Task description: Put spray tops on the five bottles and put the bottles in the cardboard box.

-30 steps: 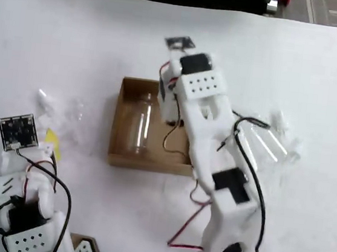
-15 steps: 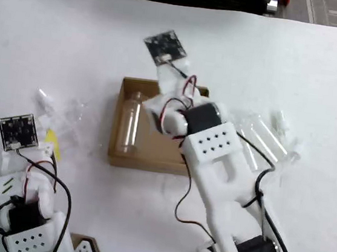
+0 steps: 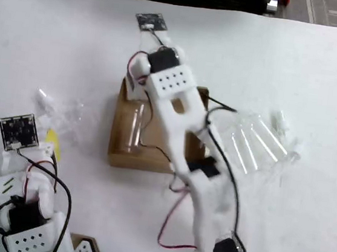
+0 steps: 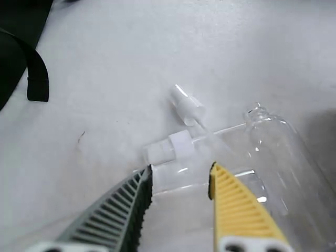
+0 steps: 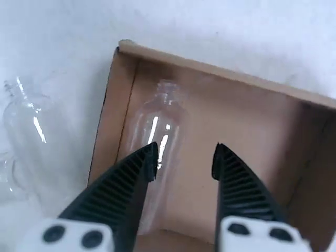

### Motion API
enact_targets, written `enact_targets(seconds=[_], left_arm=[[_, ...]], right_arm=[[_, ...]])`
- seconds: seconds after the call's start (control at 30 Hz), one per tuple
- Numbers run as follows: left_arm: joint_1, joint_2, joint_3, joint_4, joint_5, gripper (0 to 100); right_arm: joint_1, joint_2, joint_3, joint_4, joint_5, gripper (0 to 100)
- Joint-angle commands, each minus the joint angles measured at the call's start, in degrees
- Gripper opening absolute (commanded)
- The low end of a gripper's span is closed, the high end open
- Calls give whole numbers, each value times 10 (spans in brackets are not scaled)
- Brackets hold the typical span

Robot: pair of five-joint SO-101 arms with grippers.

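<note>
Table [image 3: 74, 42], right claw [image 5: 184, 160] over box [image 5: 220, 71]

Bright, even overhead light is washing out the white desk [image 3: 321, 70] in the high view. The right arm [image 3: 171, 102] is casting only a faint, soft shadow. Glare streaks are running along the clear bottles [image 3: 255, 142] near the desk's right edge and along the boxed bottle [image 5: 155, 126] in the cardboard box [image 5: 220, 71]. A grey shadow is darkening the desk beyond the uncapped bottle [image 4: 278, 152] near the left gripper [image 4: 181, 181].
</note>
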Motion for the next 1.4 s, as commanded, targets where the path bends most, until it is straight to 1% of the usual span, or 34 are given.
enact_targets(seconds=[0.0,0.13,0.23,0.43,0.7,0.73,0.8,0.83,0.9,0.97,1.1,1.23,1.37], left_arm=[[6,-5,-4,-4,3,168],[6,-5,-4,-4,3,168],[6,-5,-4,-4,3,168],[6,-5,-4,-4,3,168],[6,-5,-4,-4,3,168],[6,-5,-4,-3,3,168],[6,-5,-4,-3,3,168],[6,-5,-4,-3,3,168],[6,-5,-4,-3,3,168],[6,-5,-4,-3,3,168],[6,-5,-4,-3,3,168],[6,-5,-4,-3,3,168],[6,-5,-4,-3,3,168]], right_arm=[[-7,103,-222,44,-18,150],[-8,194,-331,44,-23,151],[-8,240,-367,44,-23,152],[-7,288,-382,36,-21,151],[-2,310,-379,37,-18,143],[-2,313,-380,36,-18,122],[-1,319,-382,36,-18,42],[0,318,-382,37,-18,5],[4,312,-382,40,-19,31],[7,296,-382,42,-18,12],[7,248,-382,44,-11,15],[-6,176,-382,47,59,15],[-24,76,-376,49,105,15]])
